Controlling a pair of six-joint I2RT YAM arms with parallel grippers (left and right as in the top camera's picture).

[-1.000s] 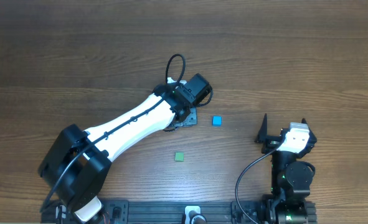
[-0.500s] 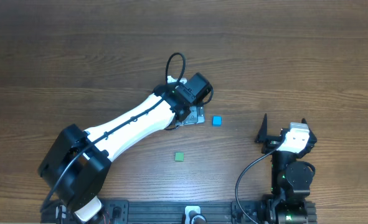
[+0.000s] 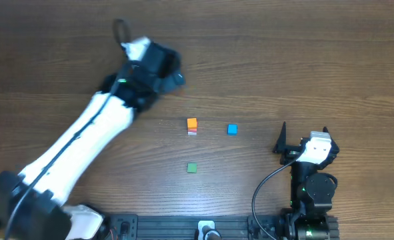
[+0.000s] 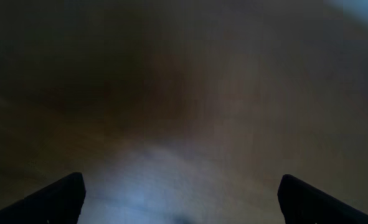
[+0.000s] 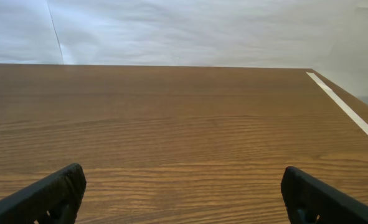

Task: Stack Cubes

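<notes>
From above, found a small orange cube [image 3: 192,123] resting on a pale block [image 3: 192,133] mid-table, a small blue cube [image 3: 232,129] just to its right, and a small green cube [image 3: 192,168] nearer the bases. Spotted the left gripper [image 3: 170,70] up-left, well apart from all; judged the right gripper [image 3: 303,135] nearer the blue cube. In the left wrist view, saw the left gripper [image 4: 180,180] spread wide, empty. In the right wrist view, likewise wide, nothing held [image 5: 182,171].

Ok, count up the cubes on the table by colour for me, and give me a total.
Orange cube: 1
Blue cube: 1
Green cube: 1
Total: 3 cubes clearly seen. A pale sliver at the orange one's edge may be another cube underneath it, but it is too small to tell.
</notes>
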